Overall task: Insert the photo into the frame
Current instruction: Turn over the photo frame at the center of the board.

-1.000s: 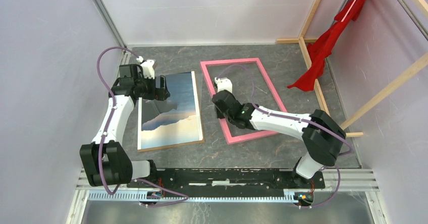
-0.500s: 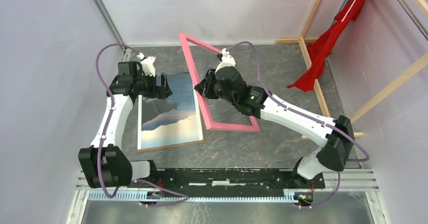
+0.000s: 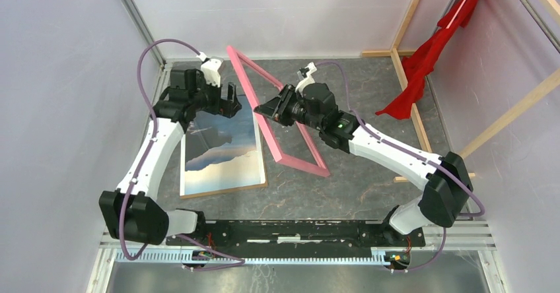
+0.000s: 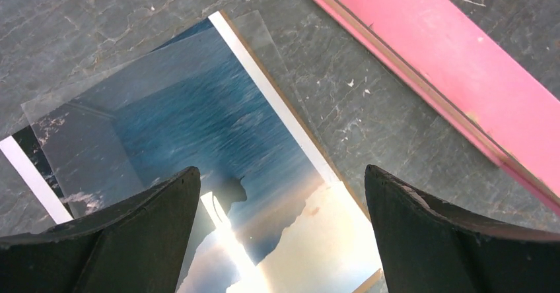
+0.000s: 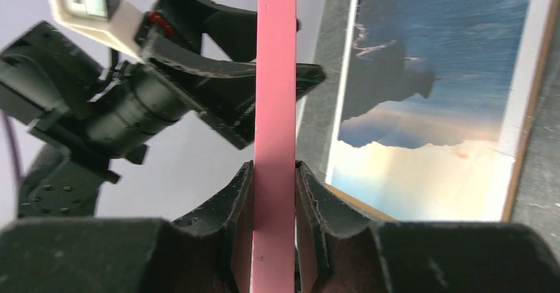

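Observation:
The photo [image 3: 221, 151] lies flat, picture up, on the grey table at the left; it also shows in the left wrist view [image 4: 231, 128] and the right wrist view [image 5: 449, 75]. The pink frame [image 3: 290, 160] is lifted and tilted on edge, its near corner low by the table, its far corner high. My right gripper [image 3: 265, 111] is shut on the frame's left bar [image 5: 275, 75], its fingers [image 5: 241, 194] pressed on both faces. My left gripper [image 3: 232, 101] is open and empty above the photo's far end [image 4: 280, 174], close to the frame [image 4: 462, 62].
A clear sheet [image 4: 264, 35] lies skewed over the photo's far end. Bare wooden beams [image 3: 411, 88] and a red cloth [image 3: 429, 55] stand at the back right. Pale walls close in the left, back and right sides.
My right gripper has lifted the frame off the table and tipped it up on edge, swinging it left toward the photo. My left gripper has moved right and farther back.

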`<state>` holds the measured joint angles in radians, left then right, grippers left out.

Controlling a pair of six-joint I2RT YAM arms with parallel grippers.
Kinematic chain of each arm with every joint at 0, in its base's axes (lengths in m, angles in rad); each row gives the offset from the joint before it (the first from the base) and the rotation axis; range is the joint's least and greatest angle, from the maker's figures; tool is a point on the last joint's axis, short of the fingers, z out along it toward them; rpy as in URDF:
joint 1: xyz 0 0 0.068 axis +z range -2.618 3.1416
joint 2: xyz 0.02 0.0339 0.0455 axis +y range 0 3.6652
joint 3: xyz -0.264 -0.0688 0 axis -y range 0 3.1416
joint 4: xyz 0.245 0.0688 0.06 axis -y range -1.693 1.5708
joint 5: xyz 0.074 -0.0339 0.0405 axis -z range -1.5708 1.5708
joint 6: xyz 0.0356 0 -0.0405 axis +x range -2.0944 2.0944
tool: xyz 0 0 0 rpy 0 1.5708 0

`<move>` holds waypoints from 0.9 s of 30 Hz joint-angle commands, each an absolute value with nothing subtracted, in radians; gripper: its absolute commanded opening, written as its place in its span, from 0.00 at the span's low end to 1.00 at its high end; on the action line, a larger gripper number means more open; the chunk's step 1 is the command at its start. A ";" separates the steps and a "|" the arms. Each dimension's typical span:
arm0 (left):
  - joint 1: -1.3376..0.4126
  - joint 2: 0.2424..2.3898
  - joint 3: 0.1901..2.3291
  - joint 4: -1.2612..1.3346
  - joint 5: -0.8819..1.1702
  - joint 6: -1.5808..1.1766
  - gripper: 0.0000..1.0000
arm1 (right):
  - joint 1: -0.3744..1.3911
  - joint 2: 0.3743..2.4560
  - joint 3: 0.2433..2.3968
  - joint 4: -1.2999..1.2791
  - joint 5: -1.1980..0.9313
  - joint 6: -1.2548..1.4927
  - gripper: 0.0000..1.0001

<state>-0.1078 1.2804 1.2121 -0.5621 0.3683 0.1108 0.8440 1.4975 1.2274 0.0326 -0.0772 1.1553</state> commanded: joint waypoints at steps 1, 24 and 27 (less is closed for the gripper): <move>-0.165 1.315 1.269 -0.455 0.274 0.022 1.00 | 0.821 1.458 1.244 0.221 -0.208 1.277 0.00; -0.309 1.482 1.442 -0.348 0.164 -0.056 1.00 | 0.706 1.659 1.678 -0.343 -0.364 0.790 0.66; -0.321 1.517 1.474 -0.349 0.159 -0.048 1.00 | 0.700 1.689 1.789 -0.496 -0.293 0.640 0.67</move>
